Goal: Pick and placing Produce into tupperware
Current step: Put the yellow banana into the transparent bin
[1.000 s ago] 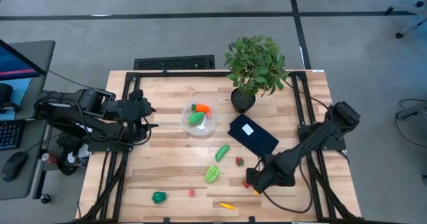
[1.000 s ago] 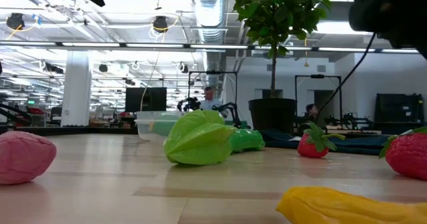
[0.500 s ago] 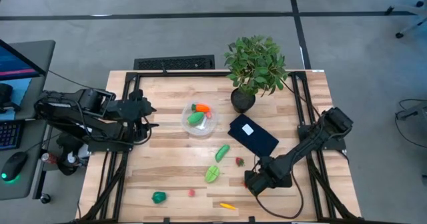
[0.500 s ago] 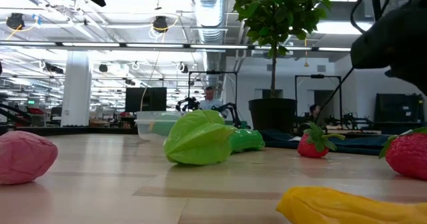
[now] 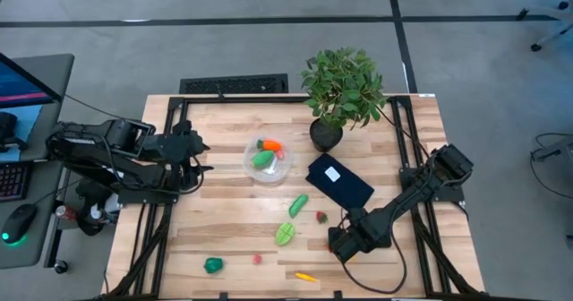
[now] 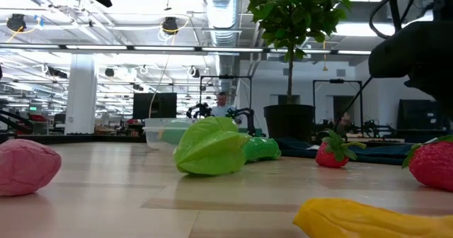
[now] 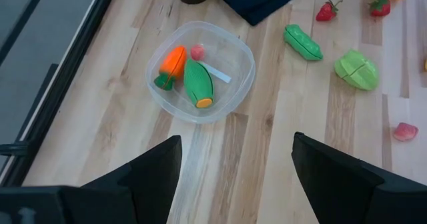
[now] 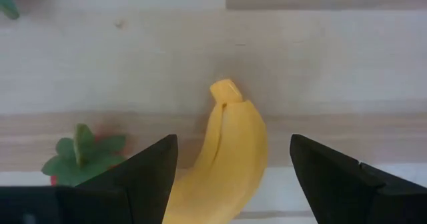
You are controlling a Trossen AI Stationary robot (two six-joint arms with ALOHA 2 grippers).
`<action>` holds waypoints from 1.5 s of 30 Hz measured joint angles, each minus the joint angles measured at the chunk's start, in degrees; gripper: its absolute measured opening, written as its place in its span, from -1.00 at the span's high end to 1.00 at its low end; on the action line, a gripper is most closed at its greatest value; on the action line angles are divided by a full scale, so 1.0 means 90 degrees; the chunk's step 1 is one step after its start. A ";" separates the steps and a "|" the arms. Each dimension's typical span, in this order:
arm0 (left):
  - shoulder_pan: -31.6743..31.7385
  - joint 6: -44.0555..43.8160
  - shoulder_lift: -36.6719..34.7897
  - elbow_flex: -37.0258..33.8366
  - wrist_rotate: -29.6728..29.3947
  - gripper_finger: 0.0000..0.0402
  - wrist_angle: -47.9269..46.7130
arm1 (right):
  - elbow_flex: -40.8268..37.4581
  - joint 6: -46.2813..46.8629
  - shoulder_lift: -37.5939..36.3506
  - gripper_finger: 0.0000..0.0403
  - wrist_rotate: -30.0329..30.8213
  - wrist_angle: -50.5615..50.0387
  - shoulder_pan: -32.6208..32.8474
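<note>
Progress: early to middle. The tupperware (image 5: pixel 266 159) sits left of table centre, just left of the dark blue flat rectangle (image 5: pixel 339 181) and near the potted plant (image 5: pixel 340 90). Inside it: an orange carrot (image 7: pixel 173 64), a green cucumber (image 7: pixel 197 83) and a small red piece (image 7: pixel 197 51).

Still loose on the table (image 5: pixel 224 220):
- green cucumber (image 5: pixel 298 204), right of and nearer than the tupperware
- light green cut piece (image 5: pixel 285 235), just nearer than that
- strawberry (image 5: pixel 320 217), beside the rectangle's near corner
- dark green pepper (image 5: pixel 212 265), near-left
- small pink piece (image 5: pixel 256 259)
- small orange-yellow piece (image 5: pixel 305 277) at the near edge
- banana (image 8: pixel 225 159) and a second strawberry (image 8: pixel 79 159), under the right arm

Judgement: most of the produce remains to be moved.

Right gripper (image 8: pixel 233 174): low over the near-right table, arm reaching in from the right edge. Fingers spread, one on each side of the banana, not yet pinching it. Looks like the approach to a banana pick.

Left gripper (image 7: pixel 235 167): parked at the left table edge, aimed toward the tupperware, fingers spread wide, nothing between them.
</note>
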 joint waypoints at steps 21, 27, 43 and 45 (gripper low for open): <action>-0.0002 -0.0125 0.0000 0.0000 -0.0001 -0.36 0.0000 | -0.0005 0.0096 -0.0008 -0.40 0.0205 0.0187 0.0377; -0.0002 -0.0144 0.0000 0.0000 -0.0001 -0.36 0.0000 | -0.0014 0.0104 0.0213 -0.40 0.0204 0.0455 0.0372; -0.0002 -0.0157 0.0000 0.0000 0.0001 -0.36 0.0000 | 0.0095 0.0126 0.0395 -0.35 0.0121 0.0597 0.0372; -0.0002 -0.0157 0.0000 0.0000 0.0001 -0.36 0.0000 | 0.0094 0.0124 0.0395 -0.31 0.0105 0.0623 0.0372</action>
